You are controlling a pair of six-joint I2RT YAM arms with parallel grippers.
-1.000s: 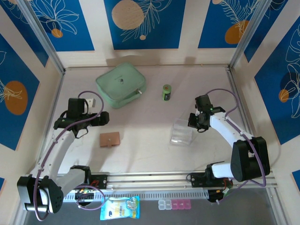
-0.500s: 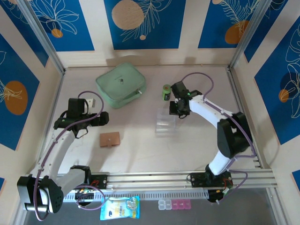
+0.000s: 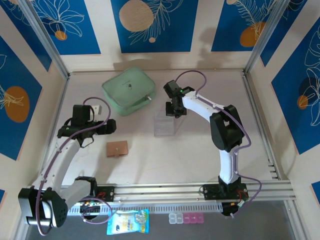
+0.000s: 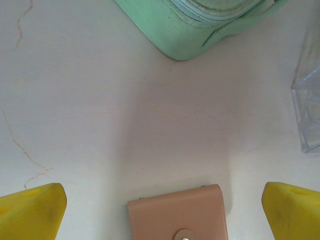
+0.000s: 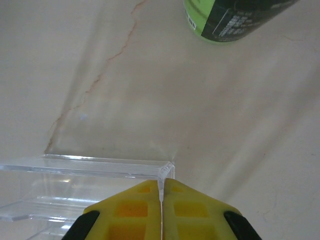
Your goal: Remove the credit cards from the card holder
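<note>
Found card holder (image 3: 117, 148) closed, snap tab fastened, lying flat on counter (image 3: 150, 160) at front left, well apart from clear box (image 3: 165, 124). Observed left jaws spread wide near card holder, gripping nothing; in wrist view, one yellow finger (image 4: 30, 210) to each side of it, neither touching it. Recorded right jaws pressed together on top edge of clear box wall, pinching it near a corner. Noted mint-green zip case (image 3: 128, 91) at rear left and green bottle (image 5: 225, 20) near clear box.
</note>
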